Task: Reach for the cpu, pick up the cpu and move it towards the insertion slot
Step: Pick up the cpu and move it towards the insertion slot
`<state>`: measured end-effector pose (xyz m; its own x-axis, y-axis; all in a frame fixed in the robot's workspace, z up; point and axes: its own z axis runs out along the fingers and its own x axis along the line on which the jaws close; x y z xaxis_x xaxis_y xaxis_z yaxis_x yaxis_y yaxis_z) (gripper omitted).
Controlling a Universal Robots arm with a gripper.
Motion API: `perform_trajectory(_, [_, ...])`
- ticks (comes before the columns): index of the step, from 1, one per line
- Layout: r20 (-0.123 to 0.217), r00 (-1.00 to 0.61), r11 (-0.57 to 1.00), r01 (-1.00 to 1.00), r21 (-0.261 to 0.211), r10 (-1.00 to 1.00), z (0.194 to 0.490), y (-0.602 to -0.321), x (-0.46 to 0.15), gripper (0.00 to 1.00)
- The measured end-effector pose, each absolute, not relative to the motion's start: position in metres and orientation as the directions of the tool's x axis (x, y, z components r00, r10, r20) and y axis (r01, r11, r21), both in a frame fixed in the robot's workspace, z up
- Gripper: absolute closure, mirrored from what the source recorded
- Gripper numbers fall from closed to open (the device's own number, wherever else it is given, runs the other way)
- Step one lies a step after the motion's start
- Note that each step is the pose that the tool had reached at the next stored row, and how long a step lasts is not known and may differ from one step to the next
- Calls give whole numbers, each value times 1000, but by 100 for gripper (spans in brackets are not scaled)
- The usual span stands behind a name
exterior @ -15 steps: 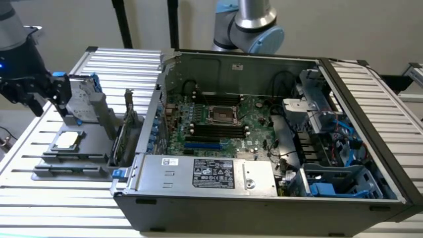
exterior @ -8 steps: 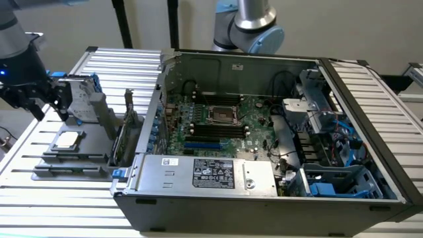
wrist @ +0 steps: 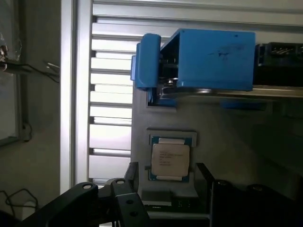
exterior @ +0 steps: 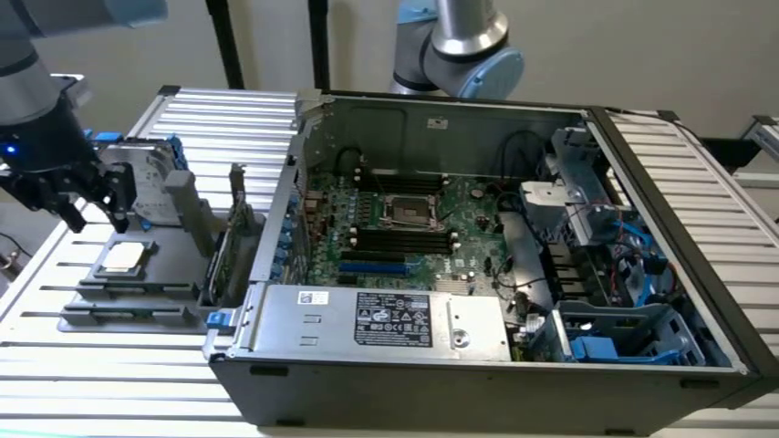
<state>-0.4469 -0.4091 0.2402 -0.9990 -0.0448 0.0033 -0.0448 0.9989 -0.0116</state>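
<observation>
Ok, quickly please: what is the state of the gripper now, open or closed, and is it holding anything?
Gripper: open, holding nothing; it hovers above the cpu.

silver-grey arm (exterior: 27, 87) — black gripper (exterior: 95, 217), blue light (exterior: 10, 149)

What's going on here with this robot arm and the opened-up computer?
The robot arm's black gripper hovers, fingers open, just above the small square silver-topped cpu, which lies on a dark grey tray beside the open grey computer case. Nothing is gripped yet. The silver-framed square insertion slot is inside the case.
</observation>
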Motion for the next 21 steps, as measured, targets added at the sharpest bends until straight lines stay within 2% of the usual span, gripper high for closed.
perform_trajectory(5, [3, -999, 999, -45, -5, -45, 232, -418, -447, 41])
perform_trajectory(21, [3, -1000, 1000, -23, 0, -23, 210, -416, -443, 41])
